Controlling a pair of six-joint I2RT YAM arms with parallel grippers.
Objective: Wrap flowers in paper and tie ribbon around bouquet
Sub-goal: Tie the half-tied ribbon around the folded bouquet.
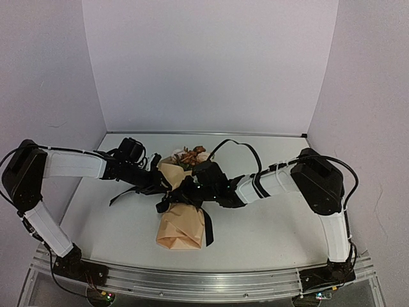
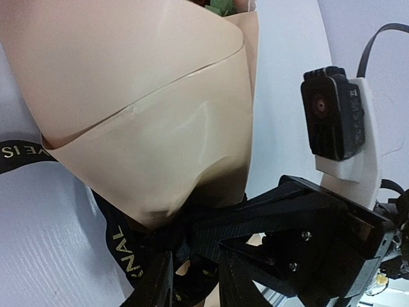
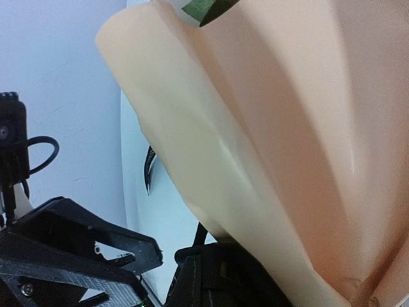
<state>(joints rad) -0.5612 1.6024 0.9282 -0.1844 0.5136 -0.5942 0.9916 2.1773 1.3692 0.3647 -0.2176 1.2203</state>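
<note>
Black lettered ribbon (image 2: 118,246) girds tan paper-cone bouquet (image 1: 181,224) at its waist for tying; right fingers (image 2: 246,214) pinched shut there; left fingers (image 2: 156,284): cannot tell.

bouquet (image 1: 181,225) on table (image 1: 268,230), flowers (image 1: 190,155) at its far end — ribbon (image 1: 208,233) around middle

A: What colour is the paper (image 1: 181,227)?
B: Plain peachy tan. The ribbon (image 2: 118,246) is black with pale lettering along it.
A: And the blooms (image 1: 190,155)?
B: Cream and orange-brown, with green leaves (image 3: 208,7). The arms (image 1: 73,165) are black with white sections.
</note>
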